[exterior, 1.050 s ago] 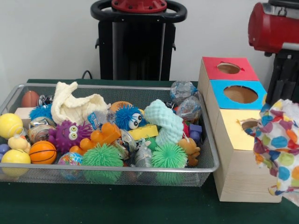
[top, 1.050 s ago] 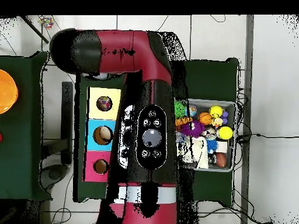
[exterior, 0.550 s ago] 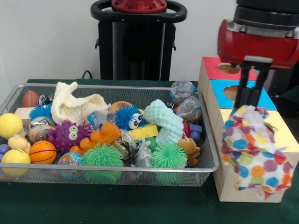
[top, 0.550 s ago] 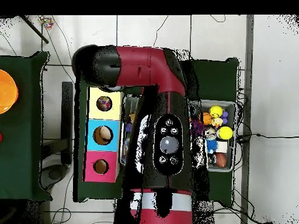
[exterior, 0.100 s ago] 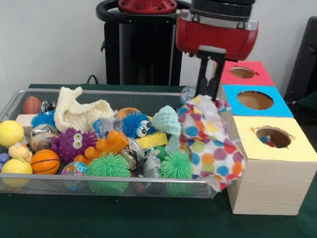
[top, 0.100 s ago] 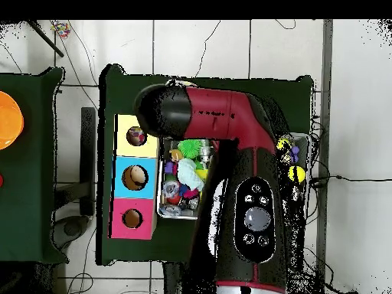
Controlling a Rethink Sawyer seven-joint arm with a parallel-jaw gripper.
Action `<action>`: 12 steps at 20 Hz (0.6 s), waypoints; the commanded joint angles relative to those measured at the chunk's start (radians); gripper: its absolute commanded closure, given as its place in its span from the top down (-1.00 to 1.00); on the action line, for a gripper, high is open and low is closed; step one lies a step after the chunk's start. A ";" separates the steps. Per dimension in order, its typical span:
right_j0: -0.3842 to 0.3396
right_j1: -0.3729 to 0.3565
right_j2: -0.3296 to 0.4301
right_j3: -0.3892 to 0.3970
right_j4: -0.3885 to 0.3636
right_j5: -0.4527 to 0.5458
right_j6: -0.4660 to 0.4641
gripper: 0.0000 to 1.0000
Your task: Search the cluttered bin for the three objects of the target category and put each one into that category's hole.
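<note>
Fingers (exterior, 0.100 s ago: 204,82) of the gripper (exterior, 0.100 s ago: 208,94) pinch a polka-dot cloth (exterior, 0.100 s ago: 210,141), which hangs over the bin's (exterior, 0.100 s ago: 99,184) right end, beside the box (exterior, 0.100 s ago: 267,168).

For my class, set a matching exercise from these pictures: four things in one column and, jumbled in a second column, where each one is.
Things:
1. polka-dot cloth
2. yellow ball
3. cream cloth
4. red-topped box section

Places:
A. at the bin's left end
B. farthest section of the wooden box
C. hanging from the gripper over the bin's right end
D. draped over toys at the bin's back left

Pairs: 1-C, 2-A, 3-D, 4-B
</note>
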 commanded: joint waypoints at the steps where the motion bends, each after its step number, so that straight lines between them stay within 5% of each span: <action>1: 0.029 -0.094 0.030 0.270 -0.087 -0.068 -0.044 -1.00; 12: 0.132 -0.078 0.010 0.293 -0.075 -0.086 0.134 -1.00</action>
